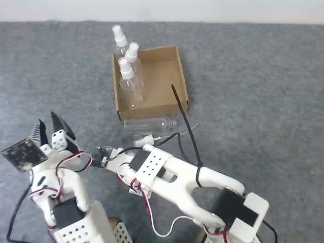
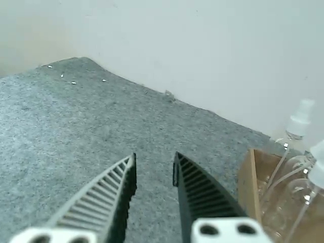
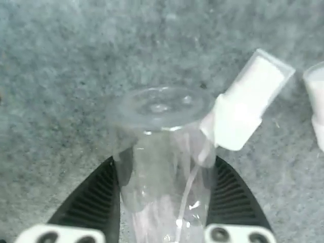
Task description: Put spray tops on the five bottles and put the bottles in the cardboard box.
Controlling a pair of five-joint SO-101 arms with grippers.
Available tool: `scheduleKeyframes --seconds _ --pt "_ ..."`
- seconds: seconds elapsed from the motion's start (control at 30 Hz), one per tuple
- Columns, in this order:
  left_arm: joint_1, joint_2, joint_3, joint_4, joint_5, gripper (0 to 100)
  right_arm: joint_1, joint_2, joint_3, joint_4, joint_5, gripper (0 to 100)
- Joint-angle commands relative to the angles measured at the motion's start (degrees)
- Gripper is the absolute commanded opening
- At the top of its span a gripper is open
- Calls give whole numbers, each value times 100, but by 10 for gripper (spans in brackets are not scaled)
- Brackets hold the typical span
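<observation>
The right gripper grasps a clear plastic bottle, its black fingers clamped on either side of the body, low over the grey felt tabletop. A loose spray top, white with a thin tube, lies on the felt just beside the bottle's far end.

From above, the right arm stretches from the near right of the tabletop toward the front of the cardboard box. The spray top lies between the arm's end and an uncapped bottle, which rests on its side just in front of the box's near wall.

Three capped bottles are lined up along the box's left wall, tops pointing away from the arms. The farthest one sits at the far left corner and seems to reach past the rim, though the angle leaves that unclear.

The left gripper hangs above bare felt near the left edge, well apart from the box. Its ribbed fingers are spread apart with nothing between them. The box wall and the capped bottles stand off to one side.
</observation>
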Motion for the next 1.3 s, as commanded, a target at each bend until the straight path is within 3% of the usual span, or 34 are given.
scheduleKeyframes --seconds 0.0,0.2,0.97,1.27 --pt "-35 -105 -75 -185 70 113 92 -567 -264 4 44 98" --pt "-35 -105 -75 -185 70 113 356 -1138 -246 224 -35 98" --pt "-26 -105 -75 -185 70 113 1754 -1613 -1213 233 -2207 102" --pt "-35 -105 -75 -185 70 113 2325 -1613 -1556 382 -2321 102"
